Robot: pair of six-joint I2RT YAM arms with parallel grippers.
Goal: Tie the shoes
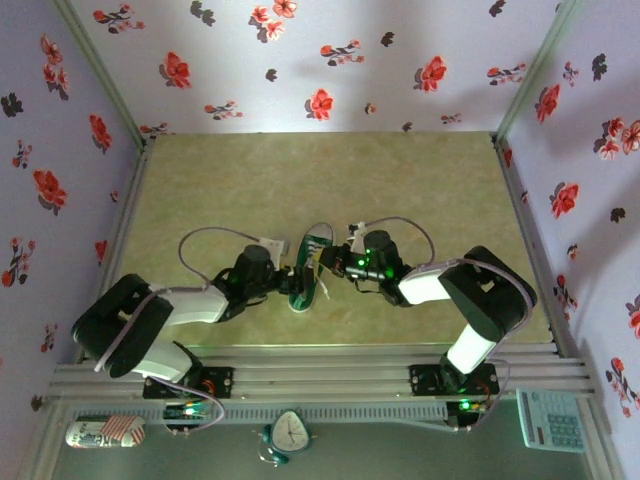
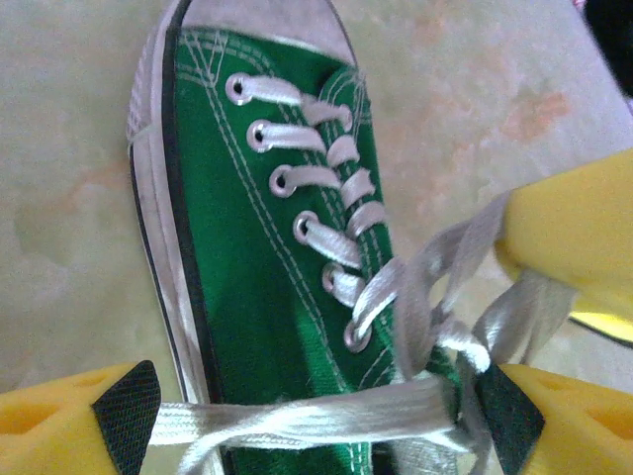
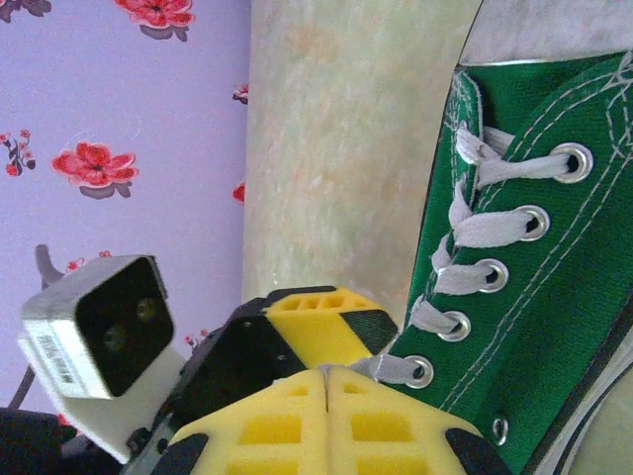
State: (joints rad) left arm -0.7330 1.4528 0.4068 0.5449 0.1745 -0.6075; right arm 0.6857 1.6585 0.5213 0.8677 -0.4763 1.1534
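Note:
The green canvas shoe [image 1: 314, 252] with white laces lies in the middle of the table, toe towards the back wall. My left gripper [image 1: 296, 280] is at its left side near the ankle end. In the left wrist view the left gripper [image 2: 316, 421] stands open over the shoe [image 2: 247, 247], and a flat strand of white lace [image 2: 326, 411] runs across from one black pad to the other. My right gripper [image 1: 334, 266] is at the shoe's right side. In the right wrist view the right gripper [image 3: 326, 384] is shut on a loop of lace.
Flowered walls close in the pale green table [image 1: 400, 180] on three sides. On the ledge in front of the arm bases lie a can [image 1: 105, 432], a small clock [image 1: 290, 432] and a calculator [image 1: 548, 420]. The two grippers are close together over the shoe.

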